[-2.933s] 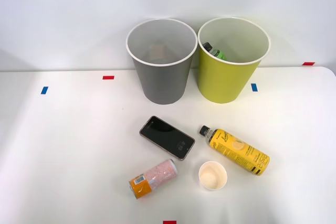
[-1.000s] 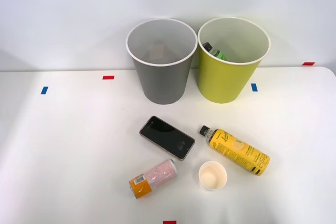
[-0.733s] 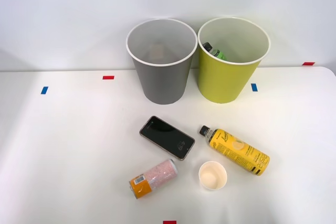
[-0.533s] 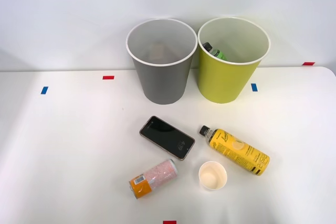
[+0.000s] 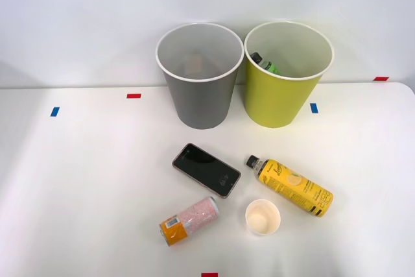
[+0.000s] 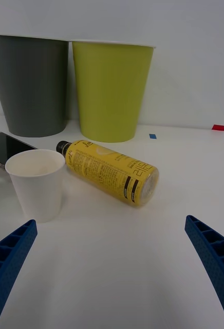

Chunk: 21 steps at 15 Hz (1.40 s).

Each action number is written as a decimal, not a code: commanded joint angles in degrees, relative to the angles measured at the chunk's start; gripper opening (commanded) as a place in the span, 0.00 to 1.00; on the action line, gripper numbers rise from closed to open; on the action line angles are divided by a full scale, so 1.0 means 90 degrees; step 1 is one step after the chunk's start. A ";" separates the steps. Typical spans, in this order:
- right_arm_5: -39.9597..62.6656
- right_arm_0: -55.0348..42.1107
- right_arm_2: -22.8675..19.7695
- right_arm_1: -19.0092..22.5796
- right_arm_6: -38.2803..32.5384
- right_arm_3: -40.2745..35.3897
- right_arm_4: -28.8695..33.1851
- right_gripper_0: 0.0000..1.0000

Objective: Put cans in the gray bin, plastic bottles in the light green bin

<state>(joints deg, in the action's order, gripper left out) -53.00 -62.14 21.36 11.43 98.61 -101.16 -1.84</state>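
A yellow plastic bottle with a black cap lies on its side on the white table, also in the right wrist view. A green bottle leans inside the light green bin, which stands at the back right beside the gray bin. The pink speckled can with an orange end lies on its side near the front edge. My right gripper is open, low over the table, its blue fingers apart, with the yellow bottle a short way ahead. Both bins stand behind it.
A black phone lies flat between the bins and the can. A white paper cup stands upright just in front of the yellow bottle, and close beside it in the right wrist view. Red and blue tape marks dot the table.
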 commanded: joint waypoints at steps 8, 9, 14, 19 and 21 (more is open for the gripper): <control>0.0000 0.0000 0.0000 0.0000 0.0000 0.0000 0.0000 1.00; 0.0000 0.0000 0.0000 0.0000 0.0000 0.0000 0.0000 1.00; 0.0000 0.0000 0.0000 0.0000 0.0000 0.0000 0.0000 1.00; 0.0000 0.0000 0.0000 0.0000 0.0000 0.0000 0.0000 1.00; 0.0000 0.0000 0.0000 0.0000 0.0000 0.0000 0.0000 1.00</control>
<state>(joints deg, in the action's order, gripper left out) -53.00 -62.14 21.36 11.43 98.61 -101.16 -1.84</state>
